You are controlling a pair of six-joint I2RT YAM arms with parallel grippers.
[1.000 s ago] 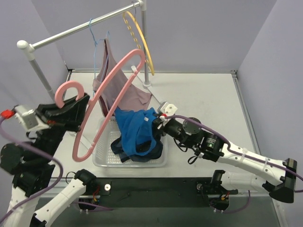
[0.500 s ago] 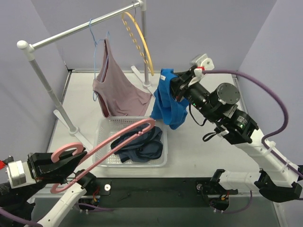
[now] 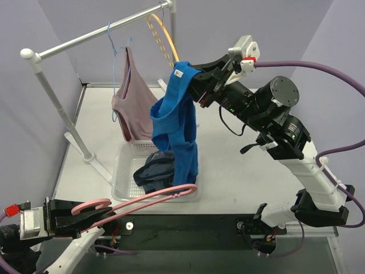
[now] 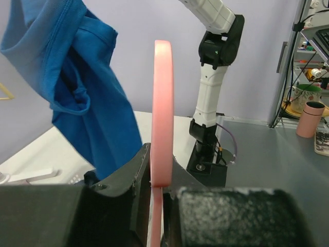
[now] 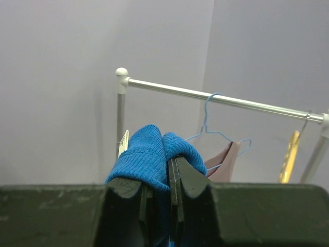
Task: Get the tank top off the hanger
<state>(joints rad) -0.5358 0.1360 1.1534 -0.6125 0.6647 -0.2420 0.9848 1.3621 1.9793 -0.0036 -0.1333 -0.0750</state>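
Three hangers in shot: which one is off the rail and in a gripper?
The pink plastic hanger, clamped in the left gripper, well clear of the rack. The blue wire hanger and the yellow hanger both hang from the metal rail.

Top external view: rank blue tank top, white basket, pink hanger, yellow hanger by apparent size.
1. white basket and blue tank top: alike; top hangs raised toward camera, so unranked.
2. pink hanger: long, thin.
3. yellow hanger: smallest, partly hidden.
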